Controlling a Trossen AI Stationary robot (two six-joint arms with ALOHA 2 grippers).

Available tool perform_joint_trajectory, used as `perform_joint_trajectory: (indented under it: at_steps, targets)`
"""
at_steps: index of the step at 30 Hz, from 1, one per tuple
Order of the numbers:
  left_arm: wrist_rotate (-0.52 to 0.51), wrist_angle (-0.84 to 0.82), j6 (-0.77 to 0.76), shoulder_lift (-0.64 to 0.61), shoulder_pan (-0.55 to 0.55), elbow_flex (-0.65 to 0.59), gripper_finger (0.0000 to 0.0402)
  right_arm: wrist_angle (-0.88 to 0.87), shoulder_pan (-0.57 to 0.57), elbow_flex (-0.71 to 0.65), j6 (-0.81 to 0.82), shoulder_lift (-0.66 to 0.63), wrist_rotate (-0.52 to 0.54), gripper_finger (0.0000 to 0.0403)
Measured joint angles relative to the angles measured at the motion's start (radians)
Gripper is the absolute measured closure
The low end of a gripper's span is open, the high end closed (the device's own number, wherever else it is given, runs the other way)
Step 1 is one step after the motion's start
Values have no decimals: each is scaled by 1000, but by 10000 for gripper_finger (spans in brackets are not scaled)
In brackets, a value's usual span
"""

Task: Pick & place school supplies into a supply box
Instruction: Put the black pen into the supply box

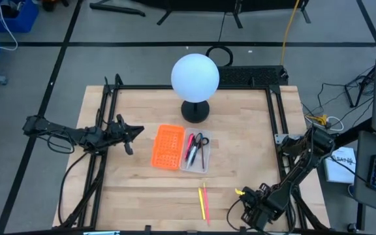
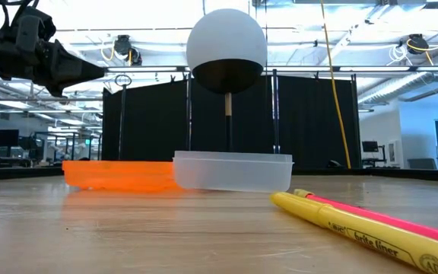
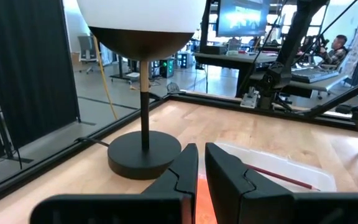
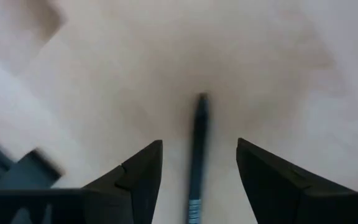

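Two highlighters (image 1: 203, 201), yellow and pink, on table near front edge, scissors (image 1: 199, 140) and pens in clear supply box (image 1: 196, 153) beside orange panel (image 1: 166, 147), right gripper (image 4: 197, 163) half open over dark pen (image 4: 197, 155), left gripper (image 3: 201, 171) nearly closed, empty, raised near lamp (image 1: 195, 79).

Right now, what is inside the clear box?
Seen from above, the box holds scissors and a few pens, one pink-red. The low view shows only its frosted wall, so the contents are hidden there. How many pens lie inside cannot be counted.
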Motion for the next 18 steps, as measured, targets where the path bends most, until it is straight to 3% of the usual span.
perform_joint_trajectory:
  at_steps: [7, 14, 18]
  targets:
    - [0, 0, -5, 0, 0, 0, 366, 71, 3, -57, 34, 13, -109, 204]
    - [0, -2, -5, 0, -1, 0, 366, 71, 8, -106, 60, 39, -114, 205]
    - [3, -2, -6, 0, 0, 0, 366, 71, 15, -140, 58, 39, -106, 230]
